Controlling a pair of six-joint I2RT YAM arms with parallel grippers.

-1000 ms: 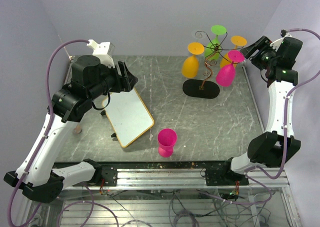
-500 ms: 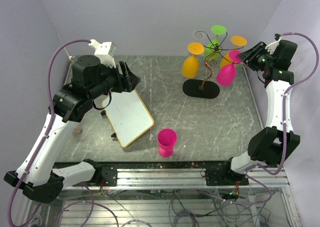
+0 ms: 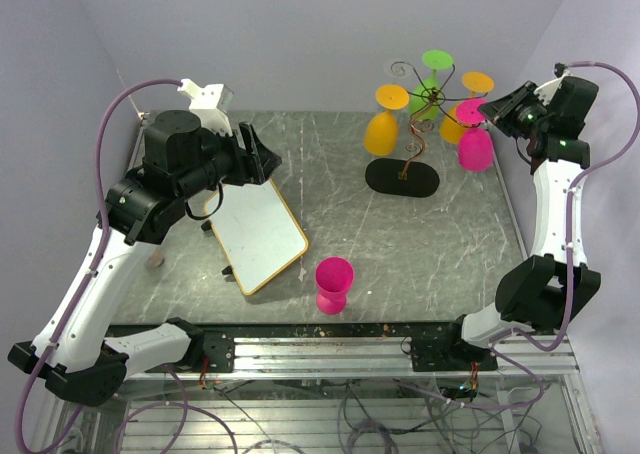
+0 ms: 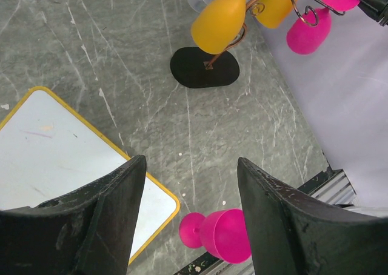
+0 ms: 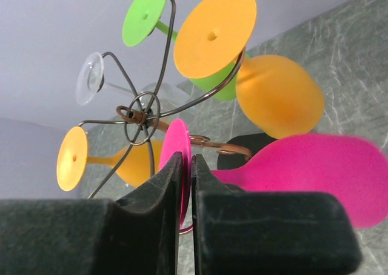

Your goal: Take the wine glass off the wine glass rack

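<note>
Since a second ago the pink glass point(image 3: 474, 148) has swung toward the right arm and now hangs bowl down beside the rack point(image 3: 402, 177), stem seemingly still at the wire curl. The right pincer point(image 5: 186, 160) pinches the edge of its foot; the left pincer point(image 4: 189, 165) is spread, holding nothing. A sideways pull may catch the stem on the wire and tip the rack with its other glasses point(image 3: 381, 132); such a thin grip may also slip.

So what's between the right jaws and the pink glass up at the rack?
Nothing. The right wrist view shows the right gripper pinching the pink wine glass by its flat foot, jaws touching it.
</note>
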